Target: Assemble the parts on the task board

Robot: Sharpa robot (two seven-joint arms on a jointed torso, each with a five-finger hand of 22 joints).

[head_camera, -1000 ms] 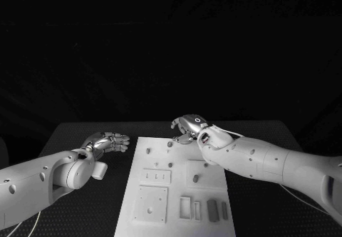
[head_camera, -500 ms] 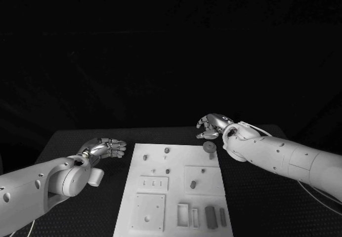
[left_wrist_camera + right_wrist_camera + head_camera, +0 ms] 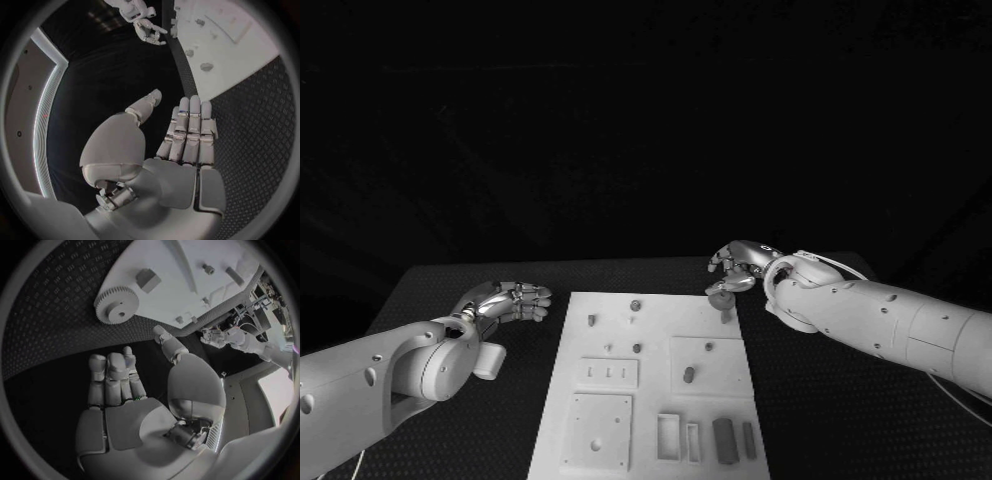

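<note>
The white task board [image 3: 664, 322] lies in the middle of the black table, with several small parts lying on it or standing in it. A toothed gear [image 3: 720, 296] lies at the board's far right corner; in the right wrist view the gear [image 3: 116, 305] overlaps the board's edge [image 3: 181, 270]. My right hand [image 3: 740, 262] hovers just beyond and above the gear, fingers apart, holding nothing; its fingers [image 3: 112, 377] are curled and empty. My left hand [image 3: 511, 298] hangs left of the board's far left corner with flat, straight fingers [image 3: 189, 132], holding nothing.
A small block [image 3: 147, 280] sits on the board beside the gear. Short pegs [image 3: 636, 304] stand at the far end, square recessed plates [image 3: 600, 425] and dark bars [image 3: 726, 440] lie at the near end. Black textured table [image 3: 848, 420] flanks the board.
My right hand has moved from over the board's far middle to beyond its far right corner. The gear now lies there free of the hand. My left hand has hardly moved.
</note>
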